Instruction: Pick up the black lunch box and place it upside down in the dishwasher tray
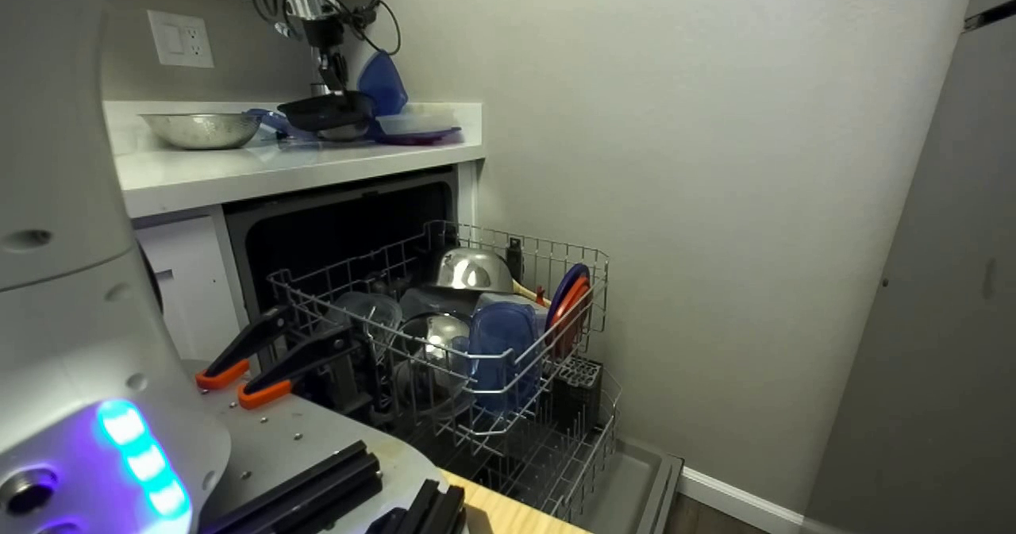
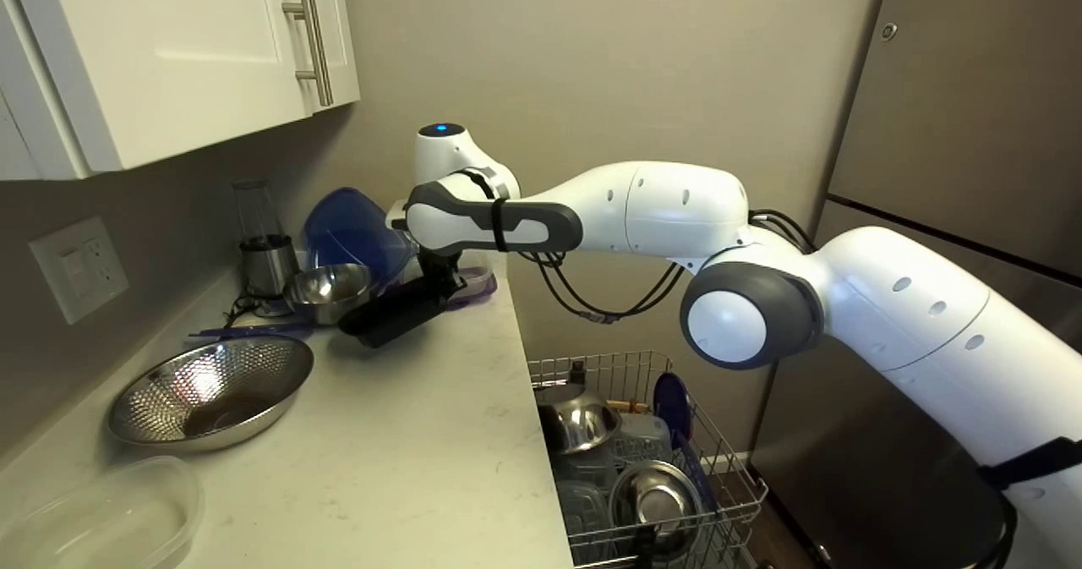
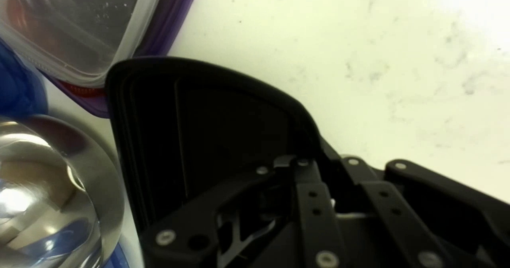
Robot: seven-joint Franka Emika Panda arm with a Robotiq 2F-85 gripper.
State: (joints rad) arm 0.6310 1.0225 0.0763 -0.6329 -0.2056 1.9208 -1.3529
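Robotiq pincer (image 2: 444, 288) points down over the countertop (image 2: 431, 434) in an exterior view, clenched on the wall of the black lunch box (image 2: 393, 314), which hangs tilted just below it. The arm (image 2: 668, 205) comes in from the picture's right, its forearm nearly level, its wrist bent downward. Counted on the counter: one small steel bowl (image 2: 325, 294) near the pincer; one steel colander (image 2: 211, 391), nearer the camera; one clear plastic tub (image 2: 110, 510), nearer still; one blender (image 2: 268, 265) at the back; one blue plastic piece (image 2: 355, 227), lid or dish, standing on edge behind the pincer. One wall cabinet (image 2: 194, 53) juts out above the pincer's height.

In an exterior view the dishwasher tray (image 1: 490, 355) lies well below the pincer, with the countertop's edge between them. It holds two steel mixing bowls (image 1: 475, 272), one blue container (image 1: 504, 336), one red disc (image 1: 570, 316) and one dark-blue disc (image 1: 565, 286), plus clear containers too overlapped to count. Lower still are one bottom rack (image 1: 591, 470) and one black cutlery basket (image 1: 578, 395). Two orange-tipped clamps (image 1: 298, 363) stand nearer the camera.

In the wrist view two fingers (image 3: 307, 174) flank the lunch box's wall; its hollow faces the camera. Just beside it is the small steel bowl; whether they touch I cannot tell. Past the box's far end from the pincer, one clear container (image 3: 95, 21) sits over one purple lid (image 3: 175, 21).
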